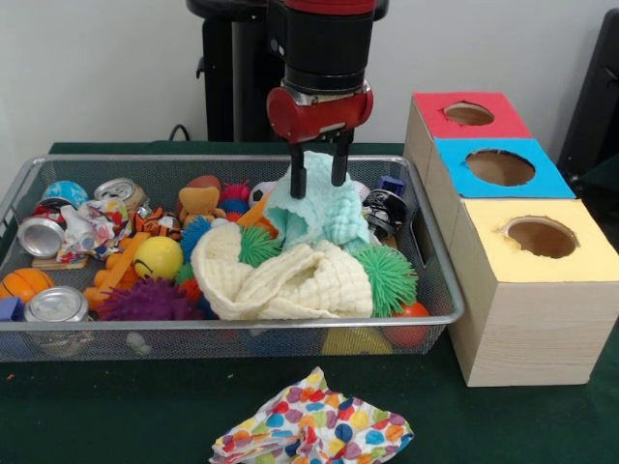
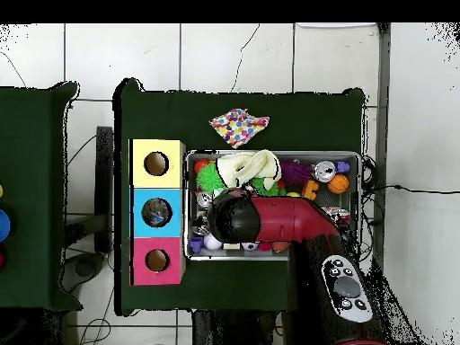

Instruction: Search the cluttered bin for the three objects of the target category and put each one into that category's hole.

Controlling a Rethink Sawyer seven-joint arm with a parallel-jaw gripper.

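- Landmark for all positions: silver wire-mesh bin (image 1: 232,324) on dark green tabletop.
- Black two-finger gripper (image 1: 317,166) under red wrist, hanging over bin's back-centre; open around pale mint-green muslin cloth (image 1: 314,208), top fold between fingers.
- Mint cloth directly beneath gripper, lying on bin contents. Long axis roughly vertical, heaped loosely, flaring wider below.
- Look: soft, crinkled gauze weave, limp, no stiffness; likely to swing and trail when carried.
- Cream-yellow muslin cloth (image 1: 280,275) lying crumpled at bin's front-centre, just in front of and below mint cloth; seemingly same category, not gripped.
- Multicolour polka-dot cloth (image 1: 314,430) outside bin, on tabletop in front of bin's front rail; well apart from gripper.
- Wooden box row beside bin's right end (front view): red-topped hole (image 1: 469,114) farthest back, blue-topped hole (image 1: 500,166) in middle, yellow-topped hole (image 1: 542,237) nearest front.
- Key relation: holes lie sideways from gripper, beyond bin's right end wall; cloth hem must clear rail first. Which hole belongs to cloths: cannot tell.
- Judgement: grasp phase of one cloth; none visibly inside a hole yet.
- Risk: hem snagging green spiky rubber ball (image 1: 387,280) or dragging cream cloth.
- Overhead view: arm hides gripper and mint cloth.
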